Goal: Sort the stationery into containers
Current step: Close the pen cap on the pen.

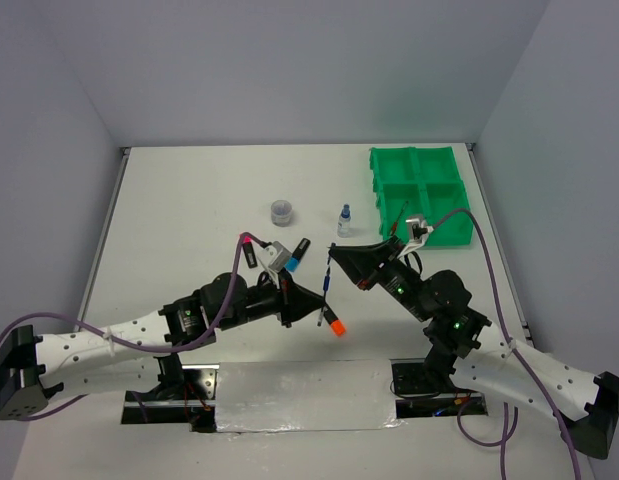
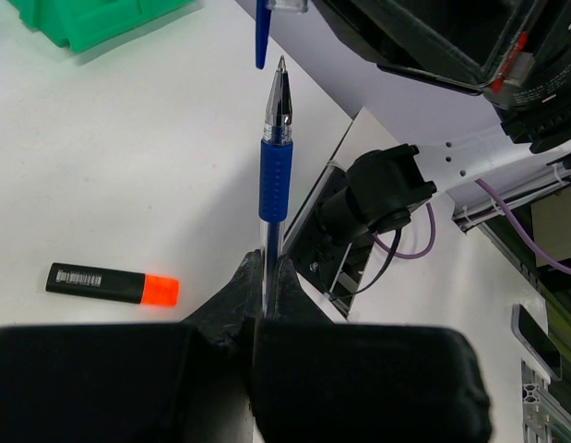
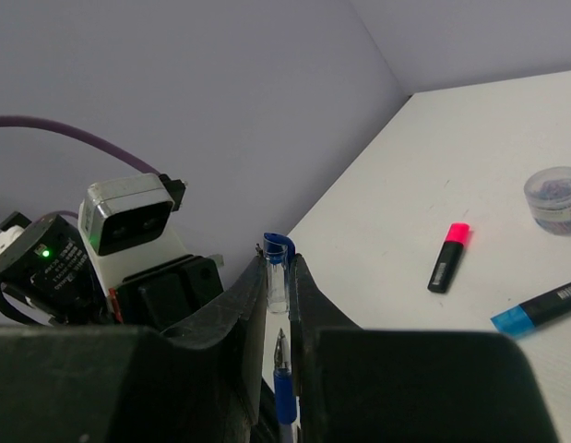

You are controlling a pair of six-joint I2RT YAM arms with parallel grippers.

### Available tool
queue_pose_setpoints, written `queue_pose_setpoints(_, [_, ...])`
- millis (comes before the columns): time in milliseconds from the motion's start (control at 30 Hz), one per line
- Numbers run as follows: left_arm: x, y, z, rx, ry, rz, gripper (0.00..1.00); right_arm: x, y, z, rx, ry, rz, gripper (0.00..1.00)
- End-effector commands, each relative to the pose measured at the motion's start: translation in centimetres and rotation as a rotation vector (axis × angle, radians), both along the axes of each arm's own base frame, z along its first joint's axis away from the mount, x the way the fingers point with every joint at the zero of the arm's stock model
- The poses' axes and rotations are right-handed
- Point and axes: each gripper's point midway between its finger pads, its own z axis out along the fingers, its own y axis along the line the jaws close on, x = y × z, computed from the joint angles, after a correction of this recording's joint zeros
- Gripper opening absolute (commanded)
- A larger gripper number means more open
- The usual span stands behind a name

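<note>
My left gripper [image 2: 265,268] is shut on an uncapped blue pen [image 2: 276,166], its tip pointing at the pen cap [image 2: 264,32] just beyond it. My right gripper [image 3: 279,263] is shut on that clear, blue-clipped cap [image 3: 279,268], with the pen tip [image 3: 283,355] a short gap below it. In the top view the two grippers [image 1: 314,305] [image 1: 335,250] meet mid-table over the pen [image 1: 326,288]. An orange highlighter [image 1: 336,326] lies below them. The blue highlighter [image 1: 295,257], pink highlighter [image 1: 250,247], tub [image 1: 282,211] and bottle [image 1: 344,220] sit behind. The red pen is in the green tray.
The green four-compartment tray [image 1: 421,195] stands at the back right, close behind the right arm; its corner shows in the left wrist view [image 2: 91,18]. The pink highlighter [image 3: 448,257], blue highlighter [image 3: 539,307] and tub [image 3: 553,197] lie on the white table in the right wrist view.
</note>
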Motion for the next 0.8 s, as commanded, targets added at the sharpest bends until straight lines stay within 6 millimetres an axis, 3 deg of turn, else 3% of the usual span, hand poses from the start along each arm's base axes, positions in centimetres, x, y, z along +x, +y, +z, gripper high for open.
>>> queue_pose_setpoints(0, [-0.3, -0.2, 3.4, -0.090, -0.059, -0.019, 0.00, 0.0, -0.3, 0.9, 0.003, -0.025, -0.015, 0.00])
queue_pose_setpoints(767, [0.2, 0.1, 3.6, -0.076, -0.084, 0.008, 0.00, -1.3, 0.3, 0.3, 0.013, -0.026, 0.058, 0.00])
